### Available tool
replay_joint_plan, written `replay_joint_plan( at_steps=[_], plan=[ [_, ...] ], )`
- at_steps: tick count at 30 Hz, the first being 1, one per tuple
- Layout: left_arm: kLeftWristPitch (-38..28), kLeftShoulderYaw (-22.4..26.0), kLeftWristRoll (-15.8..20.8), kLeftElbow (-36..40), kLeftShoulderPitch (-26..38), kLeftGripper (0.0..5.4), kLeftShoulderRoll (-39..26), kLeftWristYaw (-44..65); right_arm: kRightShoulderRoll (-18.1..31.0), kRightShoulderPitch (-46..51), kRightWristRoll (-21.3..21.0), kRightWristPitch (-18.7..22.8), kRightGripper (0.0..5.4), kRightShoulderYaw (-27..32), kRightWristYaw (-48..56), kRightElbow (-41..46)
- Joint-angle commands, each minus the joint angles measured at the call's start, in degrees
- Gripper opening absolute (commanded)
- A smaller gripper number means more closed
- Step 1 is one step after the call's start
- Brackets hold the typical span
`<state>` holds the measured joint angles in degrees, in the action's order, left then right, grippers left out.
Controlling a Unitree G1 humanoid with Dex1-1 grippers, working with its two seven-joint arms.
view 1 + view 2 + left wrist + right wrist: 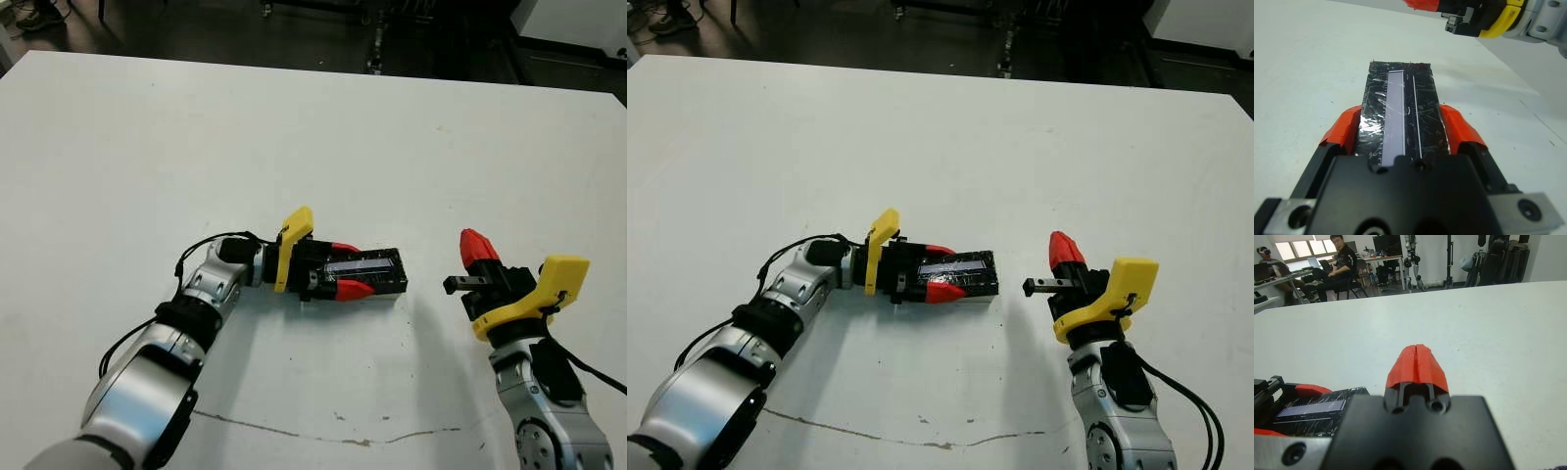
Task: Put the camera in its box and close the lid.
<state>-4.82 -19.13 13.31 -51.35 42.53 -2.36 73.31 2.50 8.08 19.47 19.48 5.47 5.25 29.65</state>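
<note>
**Lid clamped on the box, right gripper idle beside it**

Nearest along the table's front edge: a thin dark crack across the white table. Just beyond it, to the robot's right, the right gripper with its two red-tipped fingers pressed together, tips touching, nothing between them; raised off the table and well clear of the box.

Toward the middle, the left gripper lying low along the tabletop, its red fingers set one on each long side of the flat black rectangular lid with a shiny pale strip along its face, closed against it. Lid wrapped in crinkled clear film, seated on the shallow rectangular box, of which only a sliver of silvery-white side shows beneath. Slim black camera not visible anywhere; cannot tell whether inside.

Farther out, bare white tabletop up to the far edge, then dark floor. In the right wrist view, beyond the table, a seated person in dark clothes among desks and chairs.
</note>
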Motion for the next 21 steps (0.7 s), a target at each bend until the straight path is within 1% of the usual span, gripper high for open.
replay_joint_plan(
  at_steps=[1, 5, 9, 12, 15, 18, 20, 21],
  plan=[
    [1.72, -5.75, -4.89, -3.5, -0.64, 3.17, 8.02, 4.98, 0.36, 0.77, 0.14, -0.09, 0.0, 0.6, -0.03, -0.09],
    [1.46, -6.49, -6.57, -5.14, 1.14, 3.17, 8.37, 5.38, 0.33, 0.75, 0.02, -0.21, 0.0, 0.58, -0.08, -0.2],
    [0.53, -6.93, -7.28, -5.86, 2.22, 3.17, 8.51, 5.83, 0.36, 0.71, -0.09, -0.21, 0.0, 0.53, -0.09, -0.21],
    [0.67, -7.37, -8.05, -5.53, 2.76, 3.17, 8.26, 5.41, 0.29, 0.56, 0.35, 0.17, 0.0, 0.61, -0.07, -0.12],
    [0.87, -7.01, -7.98, -5.09, 2.38, 3.17, 7.88, 5.03, 0.3, 0.64, -0.03, 0.62, 0.0, 0.52, -0.62, 0.38],
    [2.44, -7.14, -9.04, -3.22, 1.52, 3.17, 7.01, 1.57, 0.28, 0.59, 0.62, 0.74, 0.0, 0.73, -0.38, 0.44],
    [1.69, -7.69, -10.43, -1.63, 1.0, 3.54, 6.2, 0.0, 0.24, 0.57, 0.64, 0.56, 0.0, 0.7, -0.34, 0.35],
    [0.68, -7.9, -11.2, -0.64, 0.59, 3.63, 5.72, -0.92, 0.3, 0.55, 0.62, 0.51, 0.0, 0.68, -0.28, 0.33]
  ],
)
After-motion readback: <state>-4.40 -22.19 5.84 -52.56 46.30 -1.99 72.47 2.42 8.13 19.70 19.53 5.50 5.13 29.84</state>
